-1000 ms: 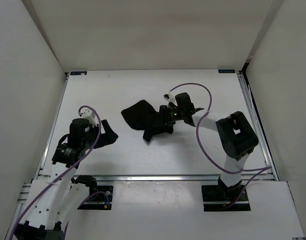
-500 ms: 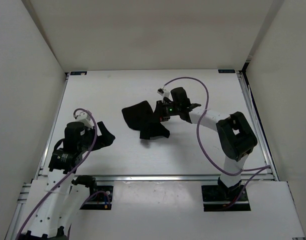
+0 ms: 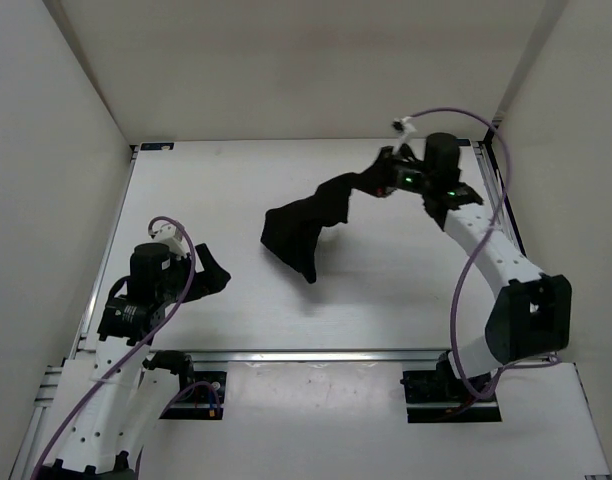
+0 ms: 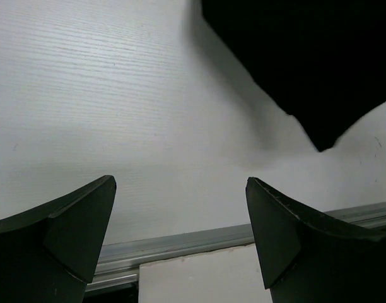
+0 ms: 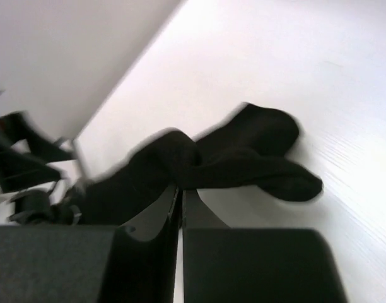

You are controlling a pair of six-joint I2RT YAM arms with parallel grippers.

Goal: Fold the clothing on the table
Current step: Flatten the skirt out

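Nearest the bases, the left gripper point(image 3: 210, 270) hovers well above the near-left part of the table point(image 3: 186, 190). Its fingers are spread wide with nothing between them. Its wrist view shows only bare white surface and the metal rail point(image 4: 180, 243) in the gap, while a pointed lower end of the clothing point(image 4: 306, 63) hangs ahead and off to one side. That posture reads as waiting: open and aimed toward the fabric, it is placed to take a free corner when one comes within reach. Farther out, over the middle of the table, the black garment stretches as a long drape, broad and bunched at its lower left and narrowing as it climbs toward the far right. A faint shadow apart from its lowest tip suggests it hangs clear, though contact cannot be ruled out. At the far-right end the right gripper point(image 3: 386, 180) has its jaws pinched fully together on one edge of the cloth. The hold is probably this high so that gravity pulls the crumpled fabric out straight before it is laid flat for folding.
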